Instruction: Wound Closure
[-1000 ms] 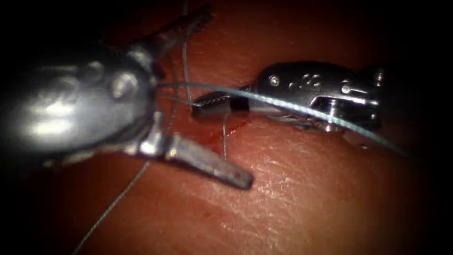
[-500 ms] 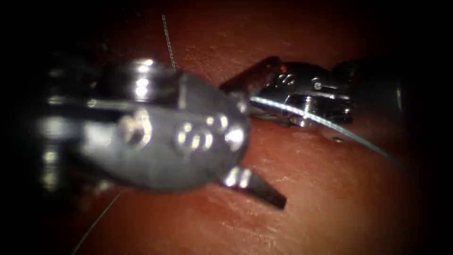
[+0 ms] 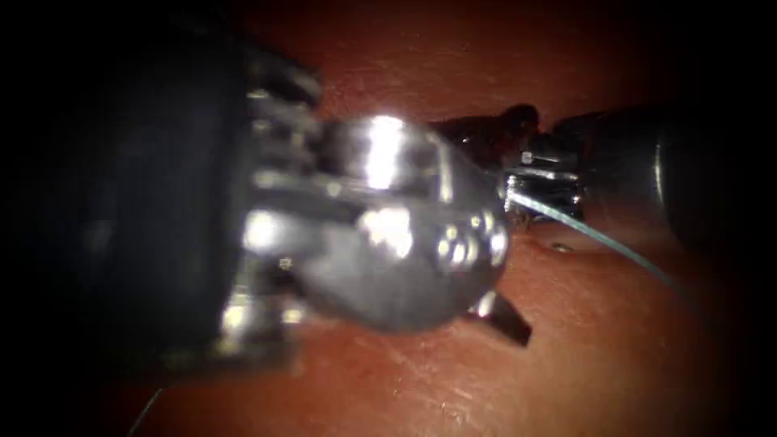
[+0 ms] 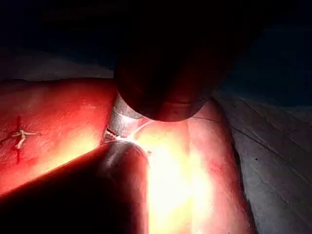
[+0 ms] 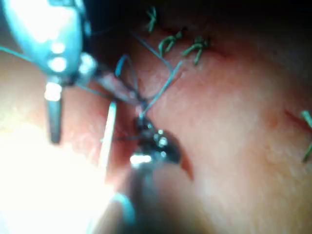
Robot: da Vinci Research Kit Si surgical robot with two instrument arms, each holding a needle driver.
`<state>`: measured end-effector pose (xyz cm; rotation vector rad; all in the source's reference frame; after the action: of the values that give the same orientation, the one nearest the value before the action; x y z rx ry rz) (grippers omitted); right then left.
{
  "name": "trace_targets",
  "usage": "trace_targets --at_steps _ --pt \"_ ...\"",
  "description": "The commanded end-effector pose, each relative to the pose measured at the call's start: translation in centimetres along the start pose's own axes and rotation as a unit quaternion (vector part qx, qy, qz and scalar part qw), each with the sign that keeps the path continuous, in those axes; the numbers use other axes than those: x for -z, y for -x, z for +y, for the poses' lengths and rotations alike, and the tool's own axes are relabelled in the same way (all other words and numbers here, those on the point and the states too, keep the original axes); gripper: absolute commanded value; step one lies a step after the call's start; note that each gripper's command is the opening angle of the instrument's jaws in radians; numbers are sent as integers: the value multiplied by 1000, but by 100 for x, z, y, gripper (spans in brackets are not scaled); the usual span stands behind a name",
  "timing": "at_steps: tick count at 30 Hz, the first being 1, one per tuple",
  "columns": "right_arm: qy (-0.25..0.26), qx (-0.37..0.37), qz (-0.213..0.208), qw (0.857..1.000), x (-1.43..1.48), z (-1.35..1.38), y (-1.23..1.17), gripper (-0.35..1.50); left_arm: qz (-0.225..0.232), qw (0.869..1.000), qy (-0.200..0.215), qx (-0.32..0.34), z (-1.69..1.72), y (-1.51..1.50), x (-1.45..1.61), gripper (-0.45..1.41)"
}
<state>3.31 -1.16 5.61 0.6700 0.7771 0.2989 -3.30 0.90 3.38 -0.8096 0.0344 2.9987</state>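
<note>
— How far has the closure been taken?

— Several tied stitches point(image 5: 168, 43) with cut ends are seen in a row on the tissue point(image 3: 631, 356), on the far side of the tools in the right wrist view. One more stitch is judged to be in hand, since loose thread point(image 3: 615, 247) is gathered at the tool tips and not yet trimmed.

— What is held by each tool?

— The right tool point(image 5: 144, 124) is closed on the thread. Several strands meet at its tip, and one strand is led off to the right across the tissue. The left tool point(image 5: 90, 109) is spread open, one jaw pointing down and the other angled toward the right tool. Nothing is seen clamped in it, though thread is draped beside it.

— And the needle?

— Its place cannot be told, and it is not seen in either tool.

— What is in the way?

— The left tool's body is set close before the endoscope, so the cut and the working site between the tips are covered. The tips are crowded together, and the loose strands lie near the open jaws.
</note>
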Motion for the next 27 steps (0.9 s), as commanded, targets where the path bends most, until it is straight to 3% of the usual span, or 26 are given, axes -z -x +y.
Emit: trace_targets --at_steps 1,5,6,7,10,12,13,18,19,27 --pt "-1 0 1 1000 -9 1 0 -35 -1 1000 0 0 3 0 -10 98" --pt "-2 0 1 1000 -9 0 0 -35 -5 1000 -3 -2 3 5 -17 84" --pt "-2 0 1 1000 -9 0 0 -35 -6 1000 -3 -1 3 5 -17 71" --pt "-2 0 1 1000 -8 0 0 -35 -6 1000 -3 -1 3 5 -17 54" --pt "-2 -3 1 1000 -8 0 1 -35 2 1000 -11 4 6 2 -14 -42" --pt "-2 -2 1 1000 -8 0 1 -35 29 999 -34 21 7 -1 -11 -45" --pt "-2 -2 1 1000 -8 0 1 -35 58 995 -68 33 8 -4 -5 -45" --pt "-4 -2 1 1000 -3 -2 3 -35 103 988 -110 32 7 -7 21 -45" --pt "-5 -1 1 1000 0 -3 4 -35 118 985 -117 38 8 -3 40 -45" --pt "-10 2 39 999 33 -15 13 -35 159 982 -102 23 33 49 94 -45"
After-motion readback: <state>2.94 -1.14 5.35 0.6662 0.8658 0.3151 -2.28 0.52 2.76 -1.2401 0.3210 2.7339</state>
